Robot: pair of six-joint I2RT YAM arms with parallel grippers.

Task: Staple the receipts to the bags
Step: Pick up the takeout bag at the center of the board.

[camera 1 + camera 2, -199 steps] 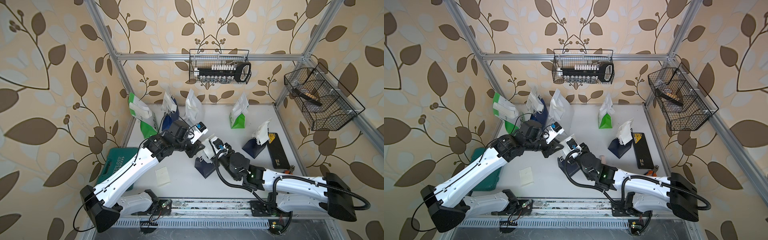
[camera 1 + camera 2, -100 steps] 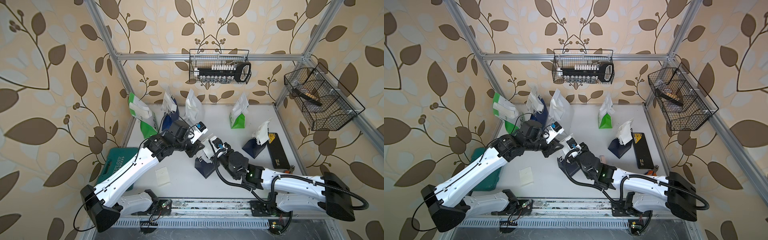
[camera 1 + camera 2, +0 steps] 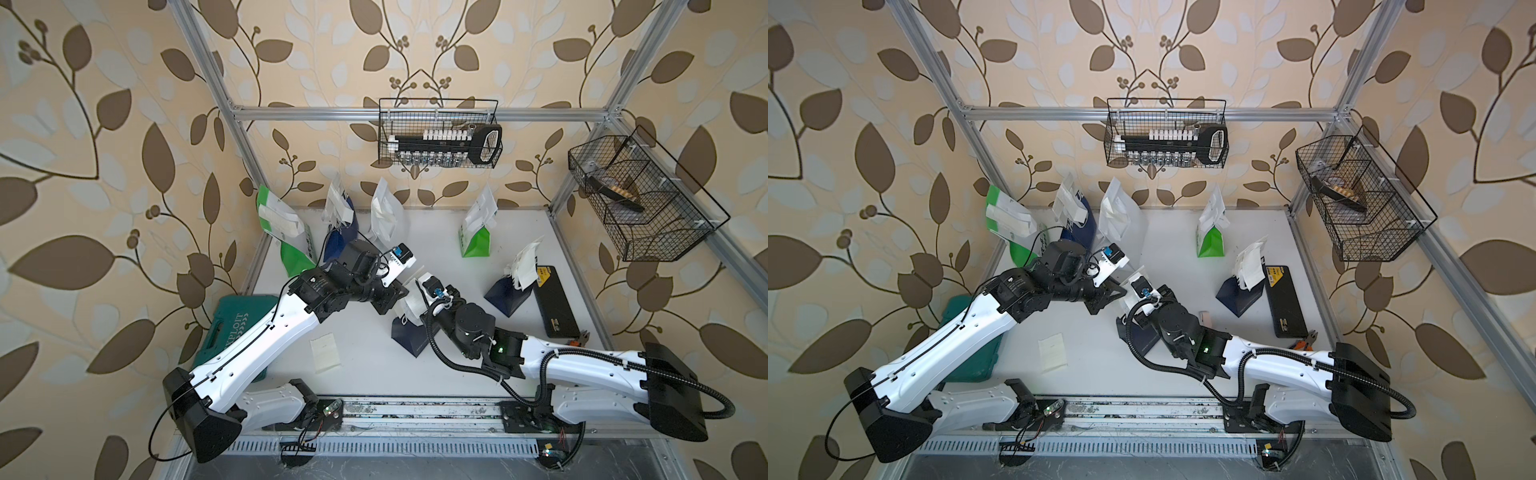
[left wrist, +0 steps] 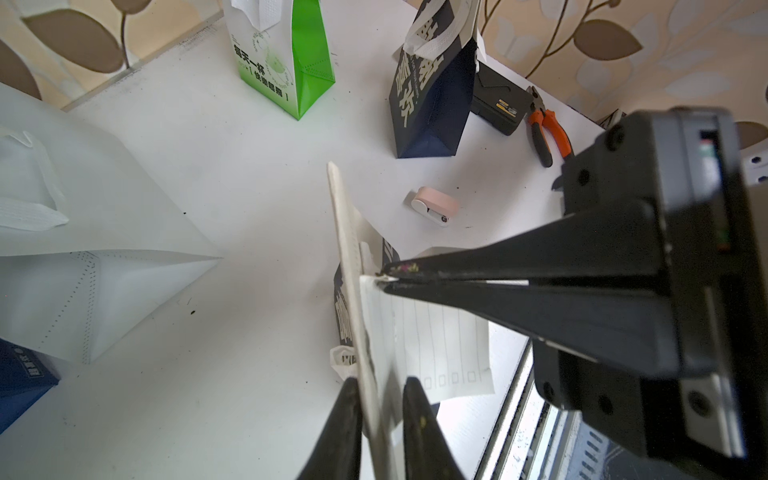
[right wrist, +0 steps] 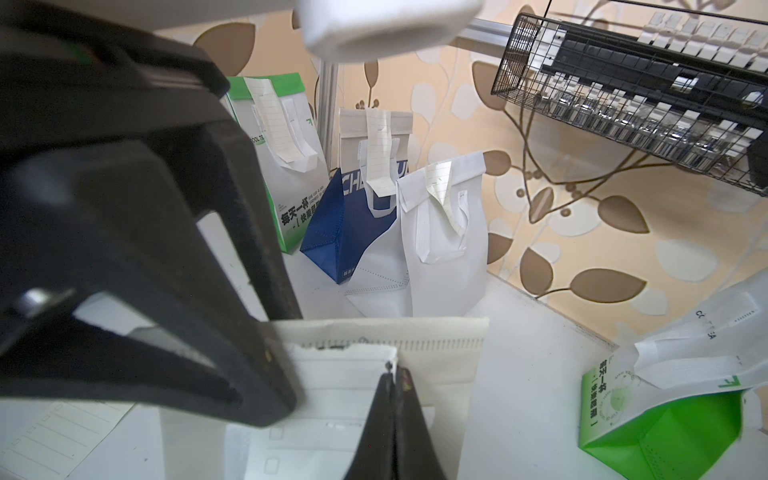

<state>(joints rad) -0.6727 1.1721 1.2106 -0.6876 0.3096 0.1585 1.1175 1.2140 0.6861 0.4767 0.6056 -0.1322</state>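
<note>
A navy bag (image 3: 409,338) stands mid-table between both arms. In the left wrist view my left gripper (image 4: 380,380) straddles its cream top flap (image 4: 347,232) and a lined receipt (image 4: 432,332). The flap lies against one finger, and a narrow gap shows beside the other. My right gripper (image 4: 384,277) is shut on that receipt's top corner, holding it against the flap; the right wrist view shows the same pinch (image 5: 392,376). A loose receipt (image 3: 325,353) lies flat near the front. A pink stapler (image 4: 434,205) lies on the table to the right of the bag.
Bags with receipts hanging on them stand around: green (image 3: 286,237), navy (image 3: 338,232) and white (image 3: 384,216) at the back left, green (image 3: 476,241) at the back, navy (image 3: 509,293) at the right. Teal case (image 3: 232,320) left, black case (image 3: 555,301) and pliers (image 4: 546,126) right.
My left gripper's jaws have narrowed a little around the bag's flap. My right arm has edged slightly toward the left arm with the receipt still pinched.
</note>
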